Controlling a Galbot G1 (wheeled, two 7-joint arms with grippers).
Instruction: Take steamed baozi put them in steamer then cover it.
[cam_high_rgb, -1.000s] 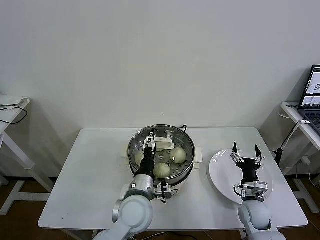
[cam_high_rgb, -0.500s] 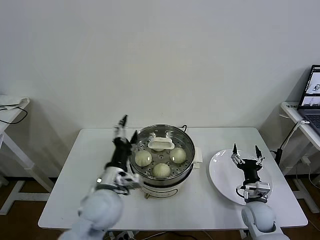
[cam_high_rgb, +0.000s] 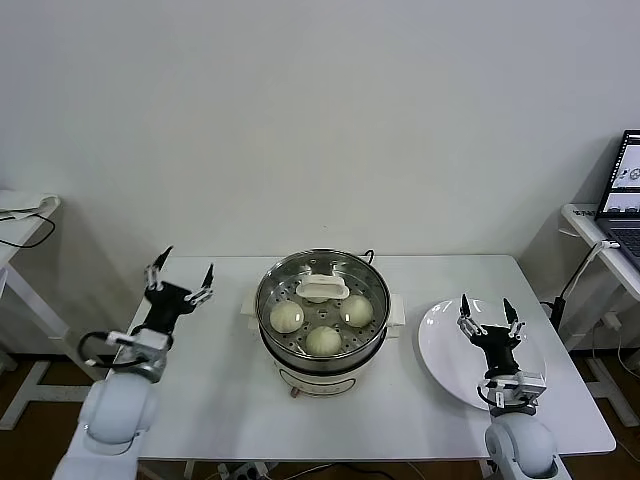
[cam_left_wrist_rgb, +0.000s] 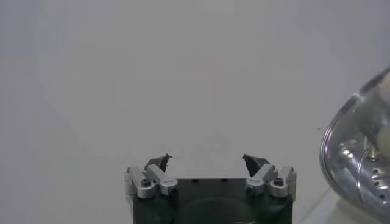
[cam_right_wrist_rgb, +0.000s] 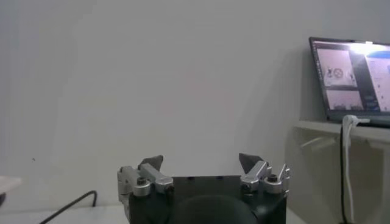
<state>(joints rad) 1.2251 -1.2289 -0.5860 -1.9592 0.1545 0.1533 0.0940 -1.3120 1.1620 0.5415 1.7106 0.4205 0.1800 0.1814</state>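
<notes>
Head view: the white worktop (cam_high_rgb: 200, 390) is seen carrying the steamer (cam_high_rgb: 322, 312) at its middle, with the glass cover (cam_high_rgb: 322, 290) seated on it. Three baozi (cam_high_rgb: 323, 340) are seen through the glass on the perforated tray. A white plate (cam_high_rgb: 440, 350) lies at 3 o'clock of the steamer. The left tool (cam_high_rgb: 180, 278) is held wide open and empty at 9 o'clock of the steamer, and the right tool (cam_high_rgb: 487, 314) is held wide open and empty above the plate.

The cover's handle (cam_high_rgb: 323, 288) hides the fourth baozi in the steamer (cam_high_rgb: 322, 262).
</notes>
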